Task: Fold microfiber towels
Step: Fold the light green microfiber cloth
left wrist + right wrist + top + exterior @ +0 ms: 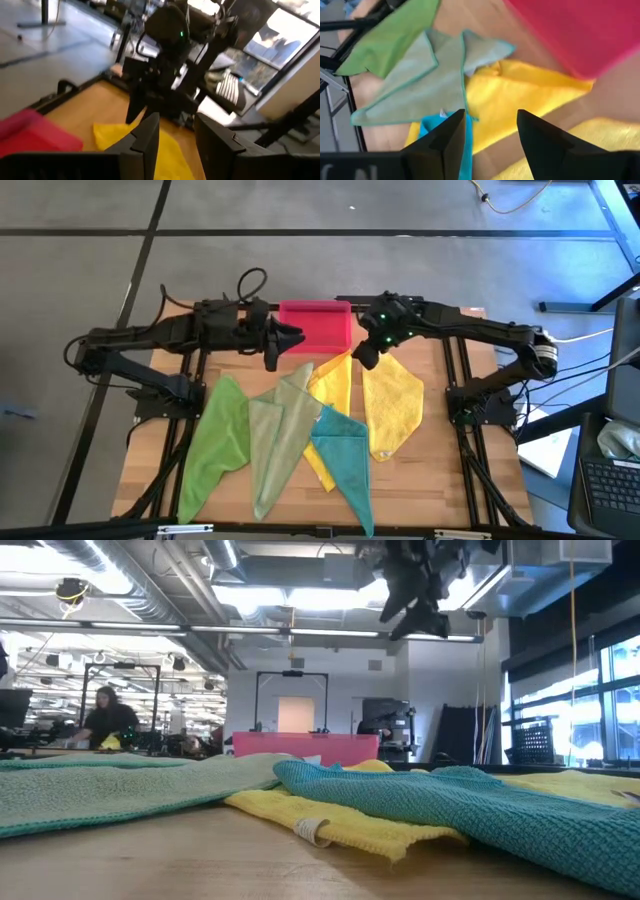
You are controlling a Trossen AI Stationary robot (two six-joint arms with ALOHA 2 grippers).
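High view, left jaws: the left gripper hangs above the far edge of the surface, beside the pink tray; its own camera shows the fingers parted with nothing between them.
Right jaws: the right gripper hangs on the tray's other side, also at the far edge; the fingers stand apart and empty.
Towels: five lie unfolded and overlapping mid-surface, fanning toward the near edge: bright green towel, olive towel, teal towel, one yellow towel under them, another yellow towel apart on the right side.
Key relation: every towel lies nearward of and below both grippers.
Long axis: the separate yellow towel runs from far edge to near edge.
Nearer arm: right, in my judgement.
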